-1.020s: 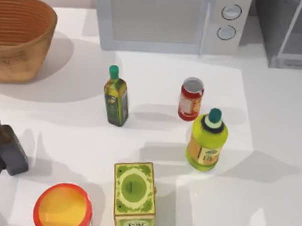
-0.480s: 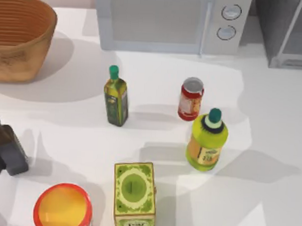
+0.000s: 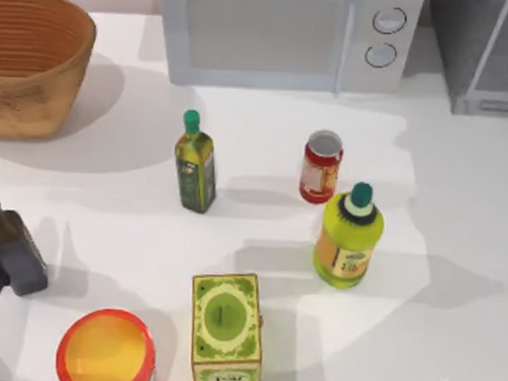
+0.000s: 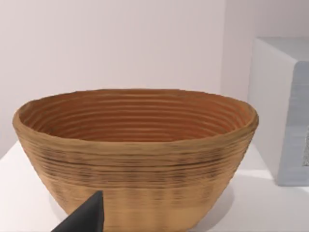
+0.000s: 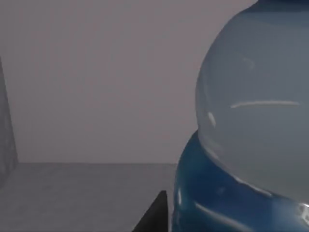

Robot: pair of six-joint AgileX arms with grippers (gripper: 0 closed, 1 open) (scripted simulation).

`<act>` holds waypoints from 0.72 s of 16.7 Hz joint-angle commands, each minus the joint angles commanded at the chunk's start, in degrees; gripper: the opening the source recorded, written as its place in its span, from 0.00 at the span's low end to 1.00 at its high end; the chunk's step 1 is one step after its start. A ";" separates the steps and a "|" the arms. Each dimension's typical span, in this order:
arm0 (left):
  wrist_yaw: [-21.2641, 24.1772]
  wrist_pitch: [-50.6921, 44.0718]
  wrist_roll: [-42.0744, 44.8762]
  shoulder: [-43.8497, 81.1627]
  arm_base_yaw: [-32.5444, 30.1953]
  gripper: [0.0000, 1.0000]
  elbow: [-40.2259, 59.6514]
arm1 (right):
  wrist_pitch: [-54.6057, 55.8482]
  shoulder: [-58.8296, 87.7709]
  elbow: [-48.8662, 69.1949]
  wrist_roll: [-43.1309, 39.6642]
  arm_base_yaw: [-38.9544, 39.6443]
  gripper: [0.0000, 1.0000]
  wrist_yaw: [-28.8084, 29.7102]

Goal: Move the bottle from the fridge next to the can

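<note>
The bottle looms very close in the right wrist view, with a clear rounded body above a blue label, standing on a grey floor before a grey back wall. A dark part of my right gripper sits just beside its base. In the top view the fridge stands at the far right corner. The small red can stands upright mid-table, in front of the microwave. My left gripper is parked at the table's left edge.
A pale microwave lines the back and a woven basket sits far left. A dark green oil bottle stands left of the can, a fat yellow-green bottle just in front of it. A green carton and an orange-topped red tub stand near the front.
The shadow on the right side of the table has shifted. No object on the table has moved, and the left arm is still.
</note>
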 joint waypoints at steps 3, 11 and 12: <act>0.00 0.00 0.00 0.00 0.00 1.00 0.00 | 4.10 -6.19 -11.53 0.03 -1.38 0.00 -1.69; 0.00 0.00 0.00 0.00 0.00 1.00 0.00 | 9.70 -14.43 -23.72 0.03 -3.18 0.00 -3.88; 0.00 0.00 0.00 0.00 0.00 1.00 0.00 | 9.70 -14.43 -23.72 0.03 -3.18 0.00 -3.88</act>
